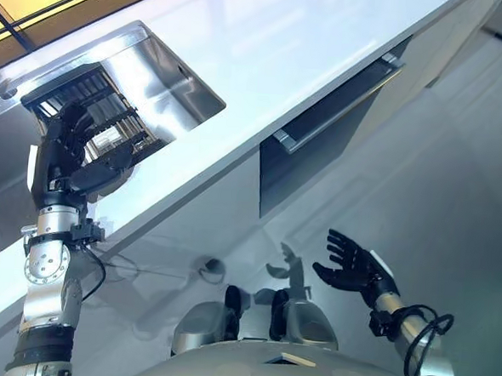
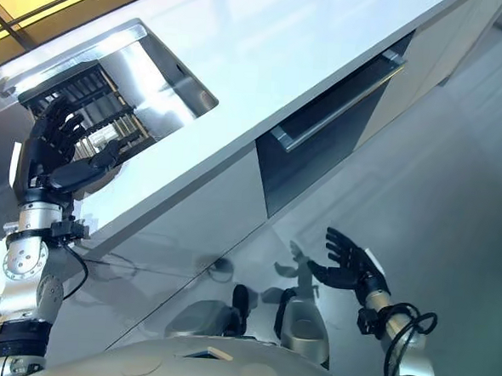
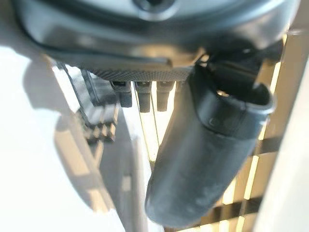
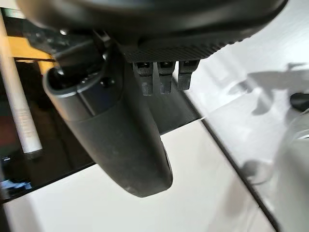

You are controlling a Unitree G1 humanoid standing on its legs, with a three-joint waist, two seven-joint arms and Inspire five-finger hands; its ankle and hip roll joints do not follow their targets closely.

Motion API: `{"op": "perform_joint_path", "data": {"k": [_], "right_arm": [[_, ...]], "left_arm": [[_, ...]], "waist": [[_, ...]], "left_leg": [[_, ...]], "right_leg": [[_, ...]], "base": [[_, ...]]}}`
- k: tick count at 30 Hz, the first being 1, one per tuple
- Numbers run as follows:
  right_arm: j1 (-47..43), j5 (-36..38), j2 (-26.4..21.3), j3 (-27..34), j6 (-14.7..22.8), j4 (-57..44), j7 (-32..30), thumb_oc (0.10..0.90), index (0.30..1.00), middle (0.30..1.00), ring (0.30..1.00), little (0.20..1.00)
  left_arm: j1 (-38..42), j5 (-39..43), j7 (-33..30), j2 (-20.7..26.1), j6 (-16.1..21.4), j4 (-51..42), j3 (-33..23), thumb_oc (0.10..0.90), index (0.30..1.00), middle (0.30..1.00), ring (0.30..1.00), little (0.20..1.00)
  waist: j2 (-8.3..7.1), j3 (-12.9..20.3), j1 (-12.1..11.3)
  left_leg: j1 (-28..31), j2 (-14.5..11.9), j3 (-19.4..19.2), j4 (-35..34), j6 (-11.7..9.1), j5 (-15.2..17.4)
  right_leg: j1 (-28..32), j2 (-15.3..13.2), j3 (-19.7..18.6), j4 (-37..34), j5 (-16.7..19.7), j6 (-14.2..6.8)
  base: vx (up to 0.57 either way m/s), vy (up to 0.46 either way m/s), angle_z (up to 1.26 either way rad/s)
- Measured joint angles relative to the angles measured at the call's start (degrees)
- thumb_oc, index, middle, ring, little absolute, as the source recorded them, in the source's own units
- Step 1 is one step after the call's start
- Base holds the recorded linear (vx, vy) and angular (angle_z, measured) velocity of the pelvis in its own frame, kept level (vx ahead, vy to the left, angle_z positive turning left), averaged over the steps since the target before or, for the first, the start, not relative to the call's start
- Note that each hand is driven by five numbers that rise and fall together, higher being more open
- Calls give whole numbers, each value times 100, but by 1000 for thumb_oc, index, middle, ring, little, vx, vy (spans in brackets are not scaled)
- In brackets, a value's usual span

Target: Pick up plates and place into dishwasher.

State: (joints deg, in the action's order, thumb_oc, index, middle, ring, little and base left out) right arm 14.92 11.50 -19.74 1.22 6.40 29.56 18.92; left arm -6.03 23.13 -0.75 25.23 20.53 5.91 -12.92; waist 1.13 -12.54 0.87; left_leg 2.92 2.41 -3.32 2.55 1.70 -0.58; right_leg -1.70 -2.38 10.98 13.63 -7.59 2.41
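Left eye view: my left hand [image 1: 71, 139], fingers spread and empty, hovers over the black wire dish rack [image 1: 102, 115] in the steel sink [image 1: 168, 81]; I can't make out plates, so I'd lower slowly. Right hand [image 1: 349, 264] hangs spread wide.

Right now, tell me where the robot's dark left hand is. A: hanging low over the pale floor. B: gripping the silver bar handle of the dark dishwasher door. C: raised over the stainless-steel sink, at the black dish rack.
C: the left hand is up at the black dish rack in the stainless-steel sink, fingers open and holding nothing.
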Motion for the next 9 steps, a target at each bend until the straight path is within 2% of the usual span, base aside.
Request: {"op": "perform_joint_path", "data": {"k": [4, 9], "right_arm": [[-300, -214, 224, -410, 93, 1108, -608, 800, 900, 900, 900, 900], [-734, -627, 287, -587, 71, 2481, -1042, 800, 900, 900, 900, 900]], "left_arm": [[375, -234, -9, 3, -56, 0, 442, 800, 900, 900, 900, 900], [492, -293, -138, 13, -235, 10, 593, 800, 900, 900, 900, 900]], "waist": [[105, 156, 16], [205, 246, 26]], "left_leg": [[169, -6, 56, -415, 35, -202], [414, -12, 57, -654, 35, -249]], "right_leg": [[251, 77, 33, -564, 280, -65], [629, 141, 47, -1077, 471, -92]], "base": [[-97, 13, 7], [-43, 3, 2]]}}
